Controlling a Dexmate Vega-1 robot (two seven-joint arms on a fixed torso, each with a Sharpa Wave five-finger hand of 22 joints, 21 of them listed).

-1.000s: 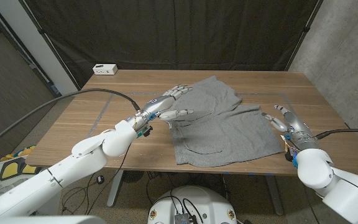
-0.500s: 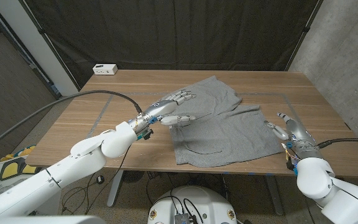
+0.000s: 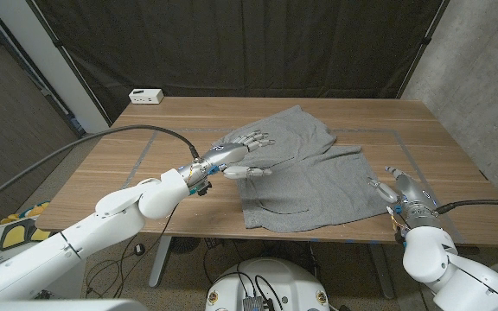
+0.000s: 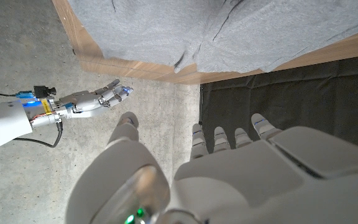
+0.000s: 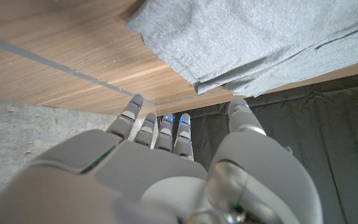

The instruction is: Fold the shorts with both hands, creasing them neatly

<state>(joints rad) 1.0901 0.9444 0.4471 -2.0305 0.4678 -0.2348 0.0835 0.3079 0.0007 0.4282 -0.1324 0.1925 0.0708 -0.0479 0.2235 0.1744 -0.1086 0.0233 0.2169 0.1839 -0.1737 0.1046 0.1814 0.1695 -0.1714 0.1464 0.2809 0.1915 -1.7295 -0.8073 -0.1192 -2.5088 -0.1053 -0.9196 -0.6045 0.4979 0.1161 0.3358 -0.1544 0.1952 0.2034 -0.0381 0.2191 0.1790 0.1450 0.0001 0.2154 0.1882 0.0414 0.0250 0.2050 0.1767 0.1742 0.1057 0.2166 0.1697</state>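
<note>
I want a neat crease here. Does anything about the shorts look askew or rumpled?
Yes. The grey shorts lie crooked on the table, one leg angled over the other, with ridges near the middle. The left hand hovers at their edge; the right hand is beside them, holding nothing.

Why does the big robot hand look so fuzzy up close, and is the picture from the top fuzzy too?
In the left wrist view, the left robot hand sits too near the lens, so it blurs, while the grey fabric shorts stay sharp. In the right wrist view, the right robot hand blurs likewise. The head view is sharp and evenly lit.
</note>
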